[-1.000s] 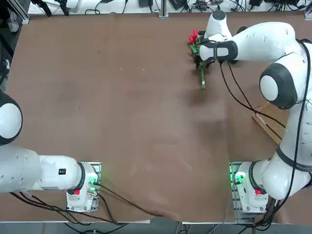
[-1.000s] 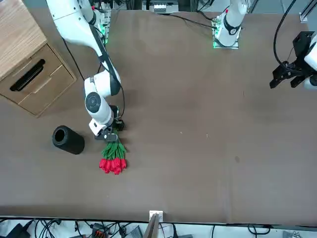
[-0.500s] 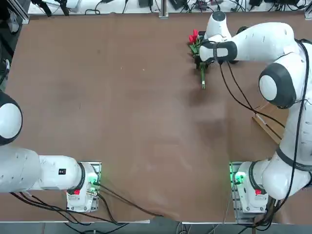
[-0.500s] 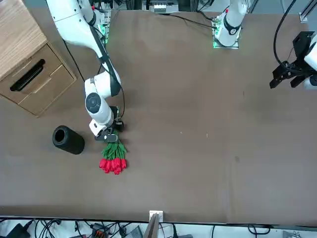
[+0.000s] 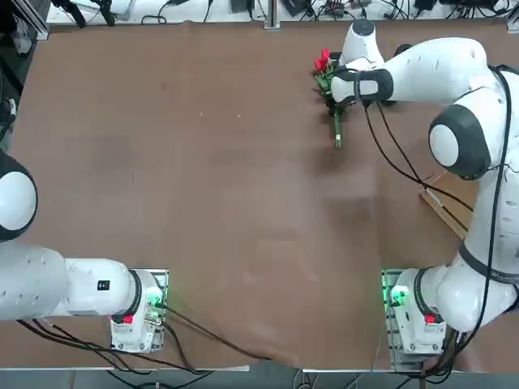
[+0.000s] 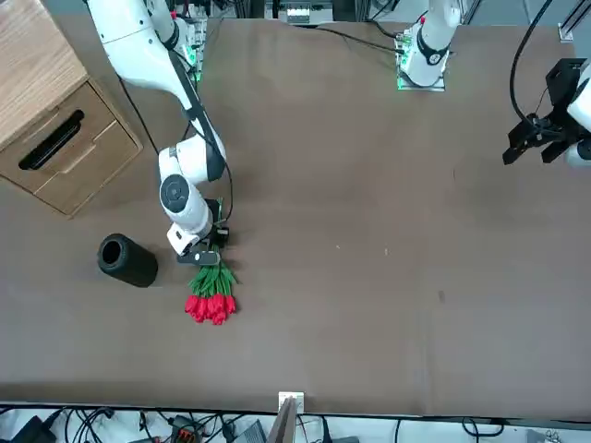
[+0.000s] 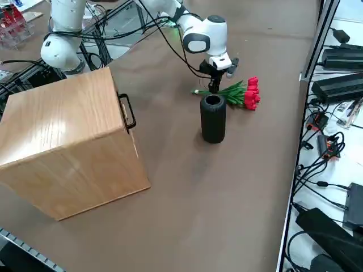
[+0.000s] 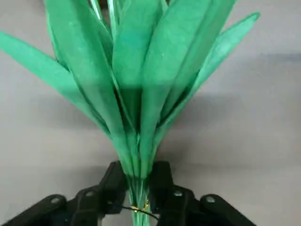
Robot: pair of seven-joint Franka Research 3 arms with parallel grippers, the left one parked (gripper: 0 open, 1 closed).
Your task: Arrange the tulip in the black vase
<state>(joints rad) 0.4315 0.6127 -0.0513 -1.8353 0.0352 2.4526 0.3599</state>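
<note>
Wrist view shows the right gripper [image 8: 138,189] closed around the stems of the tulip [image 8: 136,94], seemingly touching from both sides. The tulip is at the table's [image 5: 227,203] far right; the black vase [image 7: 213,122] stands further right.

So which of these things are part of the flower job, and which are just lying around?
For the job:
- red tulips, stems between the right gripper's fingers
- black vase, upright on the table

Just around:
- wooden box with a black handle
- cables and black adapters beyond the table edge
</note>
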